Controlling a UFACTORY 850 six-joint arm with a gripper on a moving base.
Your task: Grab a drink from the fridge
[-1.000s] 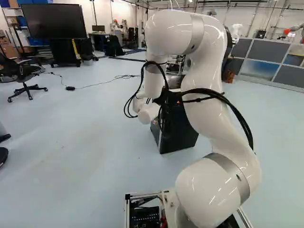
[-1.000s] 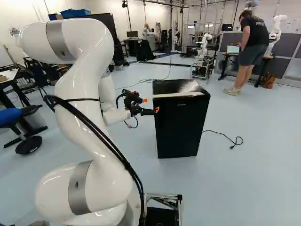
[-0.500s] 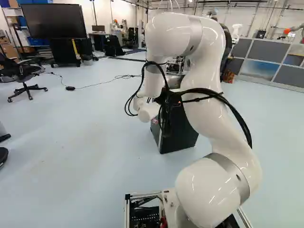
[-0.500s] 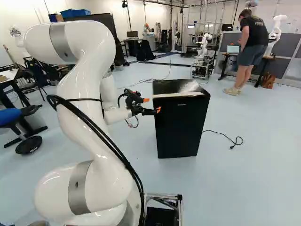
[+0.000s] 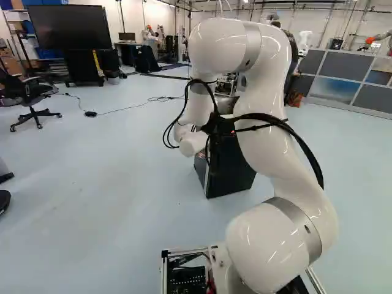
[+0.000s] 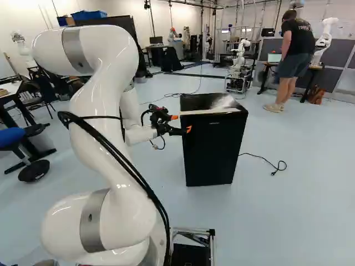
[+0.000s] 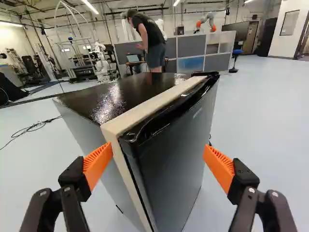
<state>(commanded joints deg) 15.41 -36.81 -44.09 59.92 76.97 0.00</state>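
Note:
In the right base view my gripper [image 6: 182,123] is at the upper left edge of the black fridge [image 6: 213,149]. The wrist view shows the gripper [image 7: 158,153] open, its orange pads wide apart. Ahead of and between them is the near upper corner of the fridge, with its door [image 7: 176,145] shut against a pale strip [image 7: 145,107] along the body. Neither pad clearly grips anything. Most of the gripper is hidden by the arm in the left base view. No drink is in sight.
A loose cable [image 6: 263,160] lies on the floor beside the fridge. Farther back are another robot [image 6: 238,61], a desk with a laptop [image 6: 274,57] and grey partitions [image 7: 190,46]. An office chair [image 5: 32,101] stands at the left of the left base view.
My arm has shifted slightly, bringing the gripper a little to the right towards the fridge in the right base view. The base and the fridge have stayed put.

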